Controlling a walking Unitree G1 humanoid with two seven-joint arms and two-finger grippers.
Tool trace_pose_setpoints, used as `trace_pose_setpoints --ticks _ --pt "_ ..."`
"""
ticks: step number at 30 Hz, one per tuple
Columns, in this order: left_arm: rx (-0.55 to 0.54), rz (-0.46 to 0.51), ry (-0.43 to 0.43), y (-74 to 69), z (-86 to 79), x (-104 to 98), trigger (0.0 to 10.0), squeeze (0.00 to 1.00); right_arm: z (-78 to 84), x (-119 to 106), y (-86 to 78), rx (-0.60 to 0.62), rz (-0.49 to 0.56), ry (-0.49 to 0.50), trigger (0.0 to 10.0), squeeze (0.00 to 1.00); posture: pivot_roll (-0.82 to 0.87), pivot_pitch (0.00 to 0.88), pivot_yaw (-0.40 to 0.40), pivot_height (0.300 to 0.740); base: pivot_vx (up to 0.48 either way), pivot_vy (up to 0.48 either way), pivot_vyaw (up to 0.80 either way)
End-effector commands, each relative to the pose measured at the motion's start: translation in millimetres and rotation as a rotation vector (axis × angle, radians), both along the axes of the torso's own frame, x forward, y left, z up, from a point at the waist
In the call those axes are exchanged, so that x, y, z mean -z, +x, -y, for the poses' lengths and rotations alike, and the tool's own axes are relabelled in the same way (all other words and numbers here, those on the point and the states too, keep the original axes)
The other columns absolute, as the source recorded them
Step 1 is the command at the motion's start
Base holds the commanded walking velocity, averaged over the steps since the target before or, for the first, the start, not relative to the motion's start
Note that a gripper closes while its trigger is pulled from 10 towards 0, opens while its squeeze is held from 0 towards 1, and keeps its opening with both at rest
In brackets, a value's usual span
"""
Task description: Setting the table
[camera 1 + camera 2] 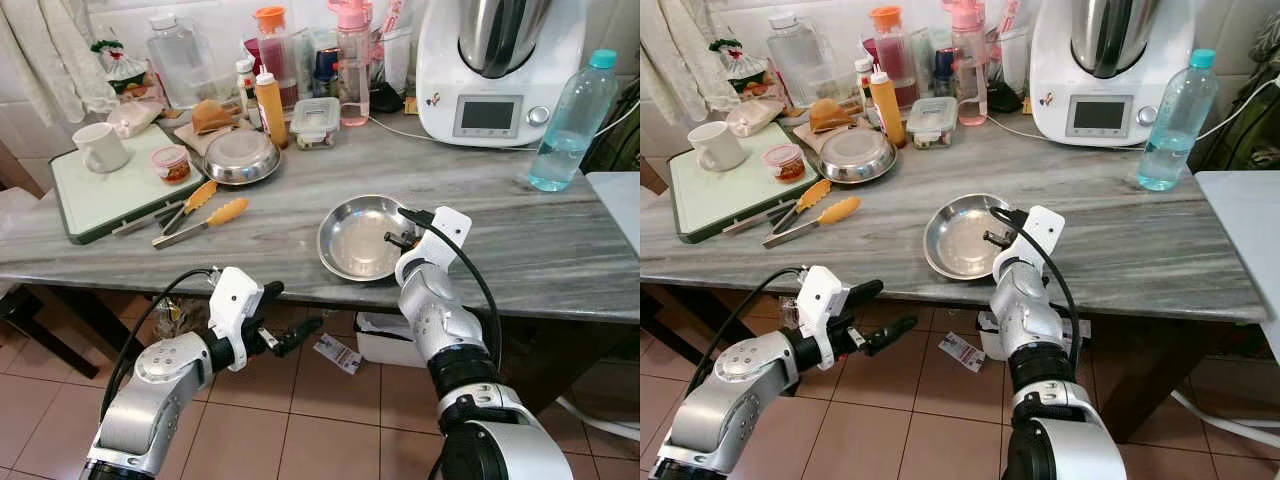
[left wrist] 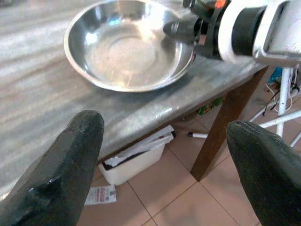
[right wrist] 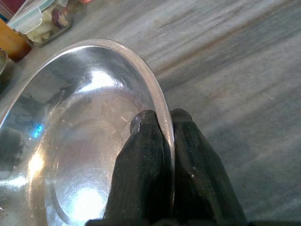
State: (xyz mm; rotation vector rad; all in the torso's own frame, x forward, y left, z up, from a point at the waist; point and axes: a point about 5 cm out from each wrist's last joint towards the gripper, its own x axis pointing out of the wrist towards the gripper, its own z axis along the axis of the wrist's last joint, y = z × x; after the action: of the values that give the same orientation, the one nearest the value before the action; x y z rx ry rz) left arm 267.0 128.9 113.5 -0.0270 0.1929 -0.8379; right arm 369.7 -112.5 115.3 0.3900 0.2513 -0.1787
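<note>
Right wrist view: right gripper (image 3: 162, 125) pinches steel bowl (image 3: 80, 141) rim; left gripper (image 2: 164, 155) gapes.

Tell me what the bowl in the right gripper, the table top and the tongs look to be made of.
Bowl: probably stainless steel, polished, mirroring light; the right gripper pinches its thin rim.
Table top: looks like grey veined stone, maybe marble, smooth; the streaks could be laminate.
Tongs: metal arms with orange tips, likely silicone or plastic.
</note>
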Motion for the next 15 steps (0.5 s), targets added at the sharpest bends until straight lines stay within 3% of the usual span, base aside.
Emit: trace_pose_setpoints --ticks 1,3,4,5,6,7,15 --pt "-0.001 0.018 0.002 1.0 0.7 -5 10.0 0.00 -4.4 6 -0.4 0.000 -0.043 0.009 10.0 0.00 -0.07 0.029 0.111 0.740 0.000 0.000 0.00" --pt "0.000 0.016 0.003 0.6 1.0 -5 10.0 0.00 -4.7 7 -0.2 0.001 -0.047 0.012 10.0 0.00 -0.07 0.029 0.111 0.740 0.000 0.000 0.00" --pt "0.001 0.014 0.004 0.2 1.0 -4 10.0 0.00 -4.9 7 0.1 0.002 -0.050 0.012 10.0 0.30 -0.07 0.029 0.110 0.740 0.000 0.000 0.00" --pt "0.001 0.014 0.004 0.1 1.0 -4 10.0 0.00 -4.9 7 0.2 0.002 -0.050 0.012 10.0 0.30 -0.07 0.029 0.110 0.740 0.000 0.000 0.00" --pt "0.001 0.012 0.005 -0.1 0.9 -4 10.0 0.00 -6.1 8 0.7 0.002 -0.056 0.022 10.0 0.88 -0.07 0.029 0.110 0.740 0.000 0.000 0.00" --pt "0.001 0.011 0.006 -0.2 0.9 -4 10.0 0.00 -6.8 8 0.9 0.000 -0.059 0.026 10.0 1.00 -0.07 0.030 0.109 0.740 0.000 0.000 0.00" --pt "-0.017 0.008 0.010 -1.3 -1.4 -3 10.0 0.00 -17.4 9 0.8 -0.046 -0.068 0.050 10.0 1.00 -0.06 0.026 0.101 0.740 0.000 0.000 0.00"
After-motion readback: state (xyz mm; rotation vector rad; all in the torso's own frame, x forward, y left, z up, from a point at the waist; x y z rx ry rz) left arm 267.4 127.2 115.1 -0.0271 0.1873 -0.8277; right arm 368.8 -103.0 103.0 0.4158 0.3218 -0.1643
